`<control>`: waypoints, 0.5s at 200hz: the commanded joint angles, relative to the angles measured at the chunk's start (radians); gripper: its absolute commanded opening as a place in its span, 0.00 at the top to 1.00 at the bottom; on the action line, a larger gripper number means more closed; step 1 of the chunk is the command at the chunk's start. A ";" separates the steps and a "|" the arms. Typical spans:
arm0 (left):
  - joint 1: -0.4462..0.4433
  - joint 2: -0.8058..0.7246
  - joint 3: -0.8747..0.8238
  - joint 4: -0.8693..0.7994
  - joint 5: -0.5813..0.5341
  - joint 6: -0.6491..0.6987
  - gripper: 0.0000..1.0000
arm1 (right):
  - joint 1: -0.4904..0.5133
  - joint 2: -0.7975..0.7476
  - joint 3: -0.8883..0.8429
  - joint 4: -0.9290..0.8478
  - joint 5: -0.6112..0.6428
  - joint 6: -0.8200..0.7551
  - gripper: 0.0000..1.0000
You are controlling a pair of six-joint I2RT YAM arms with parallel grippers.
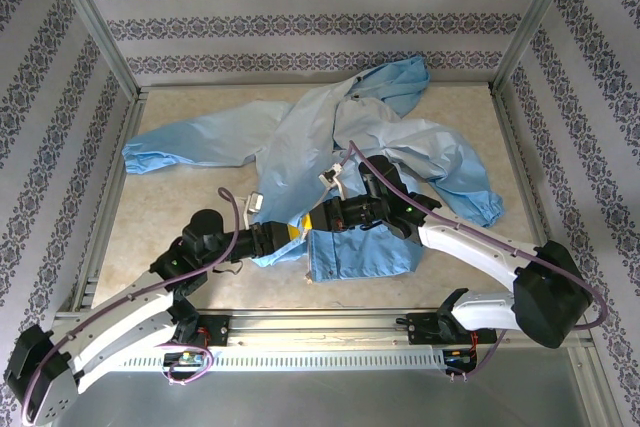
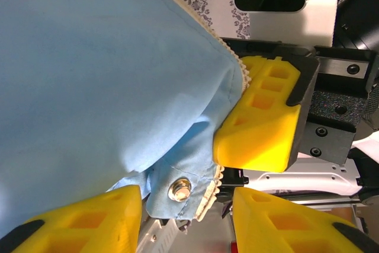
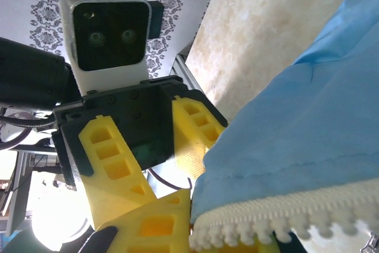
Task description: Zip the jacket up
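Find the jacket (image 1: pixel 340 137) lying crumpled over the middle of the table (image 1: pixel 180 217), with the hood toward the far edge, one sleeve reaching to the left edge, one to the right, and the open bottom hem toward the near edge. Note the right gripper (image 1: pixel 328 215) there, fingers pressed together and pinching the hem by the zipper teeth (image 3: pixel 284 217). Note also the left gripper (image 2: pixel 186 211), fingers spread, with the hem corner and its snap button (image 2: pixel 179 189) between them, not gripped. Probably the step in hand: bringing both zipper ends together. To do it well, hold the right pinch firm and the strip flat, then close the left fingers low on the corner, just beside the teeth, not on the snap. Avoid pulling sideways on such thin, shiny cloth, likely to slip and wrinkle.
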 commanded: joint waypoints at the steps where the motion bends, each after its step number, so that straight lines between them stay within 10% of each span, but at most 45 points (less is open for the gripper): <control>1: 0.015 0.015 -0.017 0.121 0.040 -0.028 0.56 | -0.002 0.003 -0.011 0.055 -0.035 -0.012 1.00; 100: 0.024 0.005 -0.023 0.142 0.079 -0.045 0.73 | -0.002 0.058 0.009 0.055 -0.055 -0.032 1.00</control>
